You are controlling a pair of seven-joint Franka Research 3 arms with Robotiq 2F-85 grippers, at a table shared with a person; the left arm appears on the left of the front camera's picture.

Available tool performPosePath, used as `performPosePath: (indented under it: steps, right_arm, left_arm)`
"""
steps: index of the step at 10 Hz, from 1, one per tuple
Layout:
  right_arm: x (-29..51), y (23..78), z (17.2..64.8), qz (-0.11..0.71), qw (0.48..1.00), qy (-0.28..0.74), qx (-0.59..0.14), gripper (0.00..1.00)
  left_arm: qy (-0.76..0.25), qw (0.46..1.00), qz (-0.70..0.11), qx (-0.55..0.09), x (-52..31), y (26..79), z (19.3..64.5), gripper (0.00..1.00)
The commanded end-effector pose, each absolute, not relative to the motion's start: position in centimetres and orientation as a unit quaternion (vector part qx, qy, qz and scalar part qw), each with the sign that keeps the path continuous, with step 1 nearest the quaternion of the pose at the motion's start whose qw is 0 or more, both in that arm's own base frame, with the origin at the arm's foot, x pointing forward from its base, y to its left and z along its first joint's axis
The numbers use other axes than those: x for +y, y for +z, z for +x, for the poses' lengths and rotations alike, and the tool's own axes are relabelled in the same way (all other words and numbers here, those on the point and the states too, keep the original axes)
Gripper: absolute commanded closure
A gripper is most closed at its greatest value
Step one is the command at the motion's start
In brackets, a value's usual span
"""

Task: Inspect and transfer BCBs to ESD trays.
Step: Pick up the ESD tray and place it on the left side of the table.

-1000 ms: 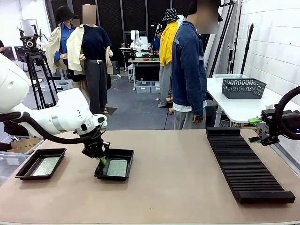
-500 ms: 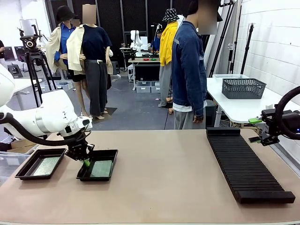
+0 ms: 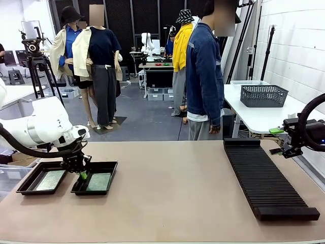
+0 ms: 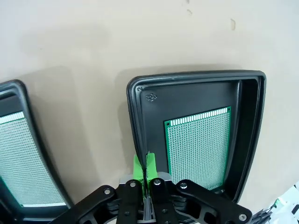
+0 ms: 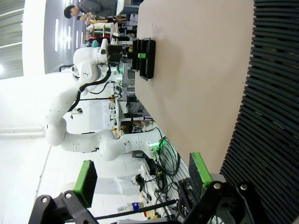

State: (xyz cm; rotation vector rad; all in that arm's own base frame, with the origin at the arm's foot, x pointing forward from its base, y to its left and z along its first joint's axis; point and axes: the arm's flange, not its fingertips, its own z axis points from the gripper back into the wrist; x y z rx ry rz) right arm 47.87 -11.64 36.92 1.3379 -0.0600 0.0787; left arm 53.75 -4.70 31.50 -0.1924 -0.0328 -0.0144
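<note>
Two black ESD trays sit side by side at the table's left, and each holds a green BCB. My left gripper [image 3: 83, 174] is shut on the left rim of the right-hand tray [image 3: 104, 189], whose BCB [image 3: 99, 181] lies flat inside. In the left wrist view the green pads [image 4: 139, 166] pinch that tray's wall [image 4: 136, 126] beside its board [image 4: 198, 144]. The other tray [image 3: 30, 188] and its board [image 3: 50, 180] lie just to the left. My right gripper [image 3: 277, 141] hangs open at the table's right edge, and its pads stand wide apart around nothing in the right wrist view [image 5: 142, 175].
A long black ribbed rack [image 3: 266, 180] runs along the table's right side. A person in a blue jacket [image 3: 204, 76] stands at the far edge. A grey mesh basket [image 3: 264, 95] is on a white side table behind.
My left gripper has dragged the right-hand tray with its board leftwards across the table, up next to the other tray. The right arm has not moved.
</note>
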Motion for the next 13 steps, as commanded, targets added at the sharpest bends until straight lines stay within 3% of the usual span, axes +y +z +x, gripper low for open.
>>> performPosePath:
  steps: [1,8,9,13]
  right_arm:
    - [-11.5,37.0,47.8,0.618,0.785,0.031,-0.026,0.0]
    - [-11.5,37.0,47.8,0.618,0.785,0.031,-0.026,0.0]
    - [-11.5,37.0,47.8,0.618,0.785,0.031,-0.026,0.0]
    - [-11.5,37.0,47.8,0.618,0.785,0.031,-0.026,0.0]
  left_arm:
    - [-0.014,0.995,-0.099,-0.005,-3.5,31.8,54.0,1.0]
    - [-0.009,0.993,-0.115,-0.003,-2.7,32.2,54.4,1.0]
    - [0.0,0.993,-0.12,-0.004,-2.7,32.5,54.6,0.94]
    - [0.011,0.992,-0.123,-0.013,-2.9,34.1,54.3,0.14]
